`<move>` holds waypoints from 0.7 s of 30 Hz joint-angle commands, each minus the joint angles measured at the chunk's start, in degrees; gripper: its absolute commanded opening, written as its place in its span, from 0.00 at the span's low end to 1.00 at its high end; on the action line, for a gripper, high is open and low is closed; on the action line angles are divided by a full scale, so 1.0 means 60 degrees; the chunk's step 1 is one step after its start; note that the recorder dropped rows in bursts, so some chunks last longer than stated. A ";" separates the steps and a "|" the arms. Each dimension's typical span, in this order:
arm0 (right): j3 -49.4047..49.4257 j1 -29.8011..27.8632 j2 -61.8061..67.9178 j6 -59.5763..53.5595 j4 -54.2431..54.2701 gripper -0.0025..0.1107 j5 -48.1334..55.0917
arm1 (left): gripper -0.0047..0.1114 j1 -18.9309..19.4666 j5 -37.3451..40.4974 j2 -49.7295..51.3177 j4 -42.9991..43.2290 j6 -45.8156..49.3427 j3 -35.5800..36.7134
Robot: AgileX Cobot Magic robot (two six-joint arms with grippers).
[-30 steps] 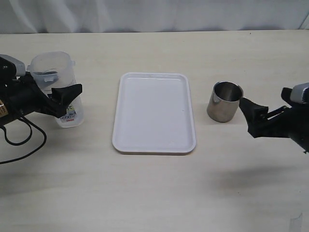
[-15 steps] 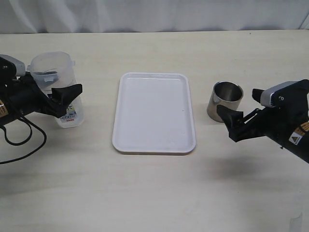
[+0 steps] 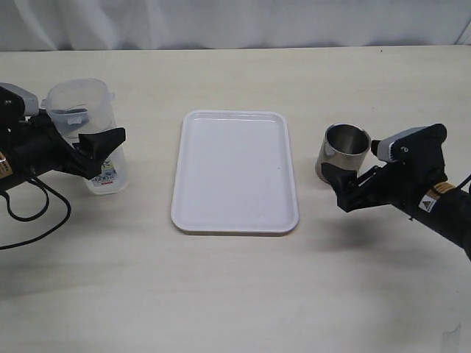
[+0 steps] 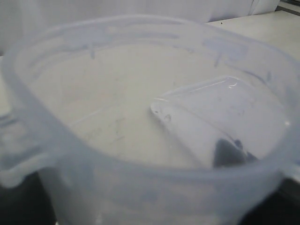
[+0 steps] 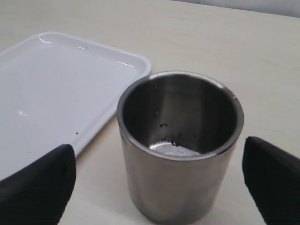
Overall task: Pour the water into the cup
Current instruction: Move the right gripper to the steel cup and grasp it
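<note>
In the exterior view, no pouring has begun, as far as I can judge. The left pincer [image 3: 94,147] is closed on the plastic container [image 3: 79,110], which stands upright on the counter [image 3: 235,294] between its fingers. The right pincer [image 3: 347,176] is spread wide and level with the steel cup [image 3: 343,151], one finger against the cup's near side and the other hidden behind it. The cup stands upright on the counter. The white tray [image 3: 235,170] lies beyond the cup from this pincer, between the two arms. What is left is most of the task: securing the cup, lifting the container, bringing the two together and tipping.

In the left wrist view, the container [image 4: 140,117] fills the picture, right up against the pincer. Its cloudy wall shows the white tray and a dark shape behind it, likely a finger. I cannot make out any water or its level here.

In the right wrist view, the cup [image 5: 180,154] sits squarely between the two black fingers [image 5: 37,183], with clear counter showing on both sides, so the pincer is not yet gripping it. Inside the cup there are only a few droplets on the wall and a shiny bottom; it looks practically empty. The tray [image 5: 56,84] lies just past the cup on one side.
</note>
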 commanded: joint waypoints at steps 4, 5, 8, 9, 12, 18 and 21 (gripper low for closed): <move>-0.0764 -0.0021 0.0880 -0.0060 -0.0112 0.81 -0.0177 | 0.04 -0.0012 -0.0310 -0.0023 -0.0021 -0.0062 -0.0072; -0.0856 -0.0021 0.0946 -0.0060 -0.0112 0.81 -0.0193 | 0.04 -0.0012 -0.0310 -0.0023 -0.0021 -0.0062 -0.0072; -0.1055 -0.0021 0.1130 -0.0060 -0.0112 0.81 -0.0197 | 0.04 -0.0012 -0.0310 -0.0023 -0.0021 -0.0062 -0.0072; -0.1124 -0.0021 0.1194 -0.0060 -0.0112 0.81 -0.0214 | 0.04 -0.0012 -0.0310 -0.0023 -0.0021 -0.0062 -0.0072; -0.1288 -0.0021 0.1459 -0.0060 -0.0112 0.81 -0.0231 | 0.04 -0.0012 -0.0310 -0.0023 -0.0021 -0.0062 -0.0072; -0.1588 -0.0021 0.1870 -0.0060 -0.0199 0.81 -0.0381 | 0.04 -0.0012 -0.0310 -0.0023 -0.0021 -0.0062 -0.0072; -0.1656 -0.0021 0.1870 -0.0060 -0.0332 0.81 -0.0476 | 0.04 -0.0012 -0.0310 -0.0023 -0.0021 -0.0062 -0.0072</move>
